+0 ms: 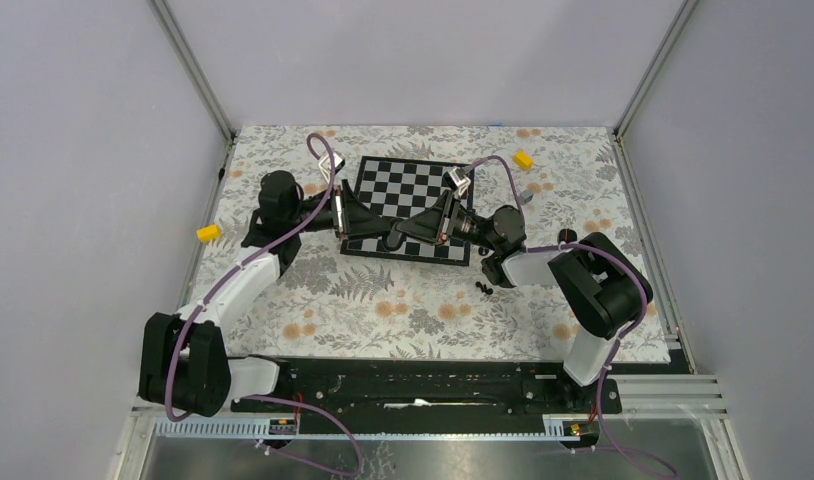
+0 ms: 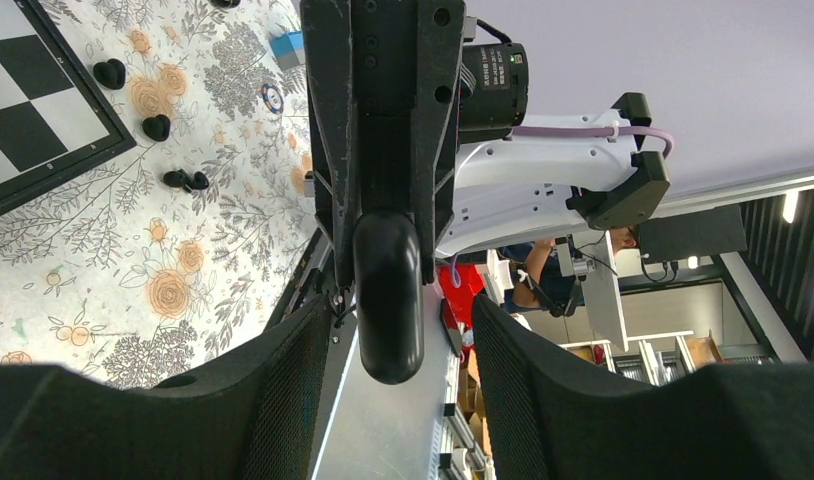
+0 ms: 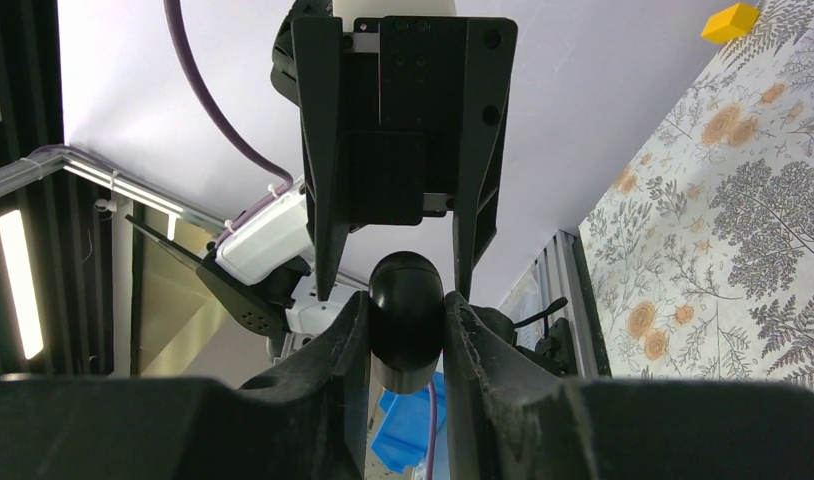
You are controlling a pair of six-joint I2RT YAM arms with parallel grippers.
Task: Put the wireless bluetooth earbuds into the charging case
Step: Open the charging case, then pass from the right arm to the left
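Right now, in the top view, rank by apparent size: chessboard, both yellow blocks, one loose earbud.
1. chessboard
2. nearer yellow block and farther yellow block: they look alike, so unranked
3. loose earbud, smallest

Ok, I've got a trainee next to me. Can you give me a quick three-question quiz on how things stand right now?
1. True or false: the right gripper is clamped on the charging case.
2. Pick one. The earbuds lie: A) inside the case; B) on the floral cloth; C) balanced on top of the case.
3. How many yellow blocks show in the top view?

Key: 1 true; 2 B; 3 two.
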